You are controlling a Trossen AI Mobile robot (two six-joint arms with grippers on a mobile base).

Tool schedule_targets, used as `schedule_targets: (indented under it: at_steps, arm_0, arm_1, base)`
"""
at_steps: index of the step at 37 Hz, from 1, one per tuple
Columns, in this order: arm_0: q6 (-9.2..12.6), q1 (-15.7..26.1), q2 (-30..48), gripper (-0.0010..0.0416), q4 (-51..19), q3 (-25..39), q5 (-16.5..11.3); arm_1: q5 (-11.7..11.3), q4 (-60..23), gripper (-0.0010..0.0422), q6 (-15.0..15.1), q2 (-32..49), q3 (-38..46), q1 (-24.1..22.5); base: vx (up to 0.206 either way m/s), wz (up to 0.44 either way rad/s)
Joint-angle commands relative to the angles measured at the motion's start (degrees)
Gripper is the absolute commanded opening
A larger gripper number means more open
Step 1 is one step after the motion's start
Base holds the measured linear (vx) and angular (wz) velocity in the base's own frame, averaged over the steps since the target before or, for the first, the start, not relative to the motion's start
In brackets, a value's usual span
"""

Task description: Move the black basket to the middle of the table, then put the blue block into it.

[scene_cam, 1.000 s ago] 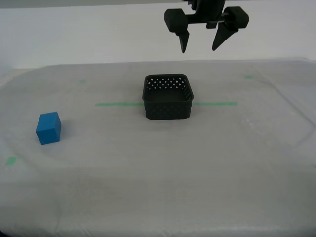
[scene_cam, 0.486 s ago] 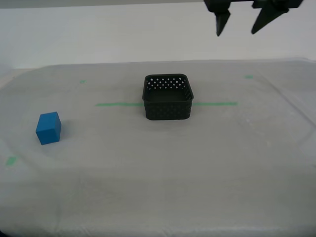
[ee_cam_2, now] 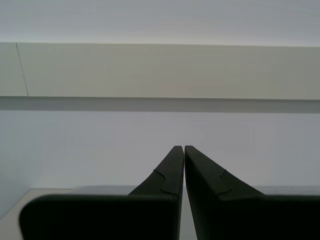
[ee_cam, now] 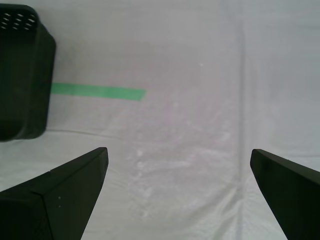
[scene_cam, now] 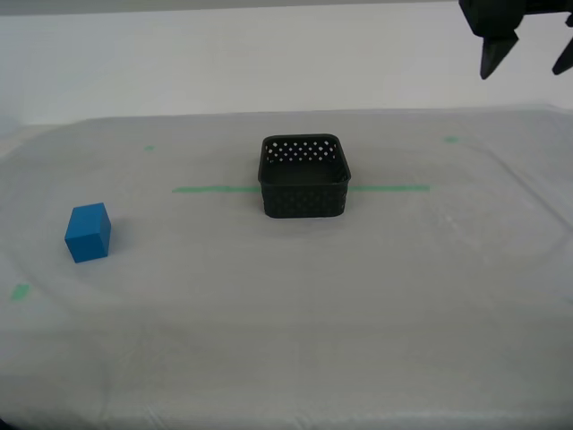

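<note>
So the black basket (scene_cam: 304,177) is already sitting about mid-surface, right on the green tape line (scene_cam: 215,189), empty, which I'd say leaves only the block step. The blue block (scene_cam: 88,232) is well apart from the basket, out toward the exterior view's left and a bit nearer the camera.

My first hand (scene_cam: 528,55) hangs high above the surface, past the basket on the exterior view's right, fingers wide apart. My second hand (ee_cam_2: 184,152) has its fingers pressed together, pointing at a wall, nothing in it.

To do this well, I'd come straight down over the block and close on two flat opposite faces, then let go low inside the basket.

The block looks solid and matte, with crisp edges. The basket is dark plastic with rounded corners and small holes. The surface (scene_cam: 295,313) is white cloth, slightly wrinkled.
</note>
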Motion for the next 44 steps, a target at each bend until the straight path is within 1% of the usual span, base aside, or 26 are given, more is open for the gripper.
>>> schedule_targets:
  at_steps: [1,4,7,9,13,16,21,26,30,44]
  arm_0:
    - [-1.8,-1.7,-1.7,0.04,0.7,-2.1,-0.1]
    - [-3.0,-2.9,-2.5,0.04,1.8,-3.7,-0.4]
    - [-4.2,-4.0,-3.2,0.04,4.5,-5.6,-1.4]
    - [-4.2,-4.8,-3.3,0.04,7.3,-6.9,-2.4]
    - [-4.1,-6.3,-3.3,0.04,13.1,-9.7,-6.1]
    - [-4.2,-7.0,-3.3,0.04,16.0,-11.4,-7.1]
    - [-4.3,-7.4,-3.3,0.04,16.6,-12.5,-7.0]
    - [-6.1,-7.3,-3.3,0.04,16.7,-12.4,-5.2]
    - [-6.5,-7.3,-3.3,0.04,16.8,-12.1,-4.1]
    - [-6.7,-7.3,-3.3,0.0398,17.2,-10.3,-4.1]
  arm_1:
    - [0.0,0.3,0.0,0.1,0.0,0.0,0.0]
    - [0.0,0.3,0.0,0.1,0.0,0.0,0.0]
    - [0.0,0.3,0.0,0.1,0.0,0.0,0.0]
    - [0.0,0.3,0.0,0.1,0.0,0.0,0.0]
    - [0.0,0.3,0.0,0.1,0.0,0.0,0.0]
    - [0.0,0.3,0.0,0.1,0.0,0.0,0.0]
    - [0.0,0.3,0.0,0.1,0.0,0.0,0.0]
    - [0.0,0.3,0.0,0.1,0.0,0.0,0.0]
    - [0.0,0.3,0.0,0.1,0.0,0.0,0.0]
    - [0.0,0.3,0.0,0.1,0.0,0.0,0.0]
  base:
    - [0.0,0.0]
    - [0.0,0.0]
    - [0.0,0.0]
    - [0.0,0.0]
    - [0.0,0.0]
    - [0.0,0.0]
    - [0.0,0.0]
    - [0.0,0.0]
    - [0.0,0.0]
    - [0.0,0.0]
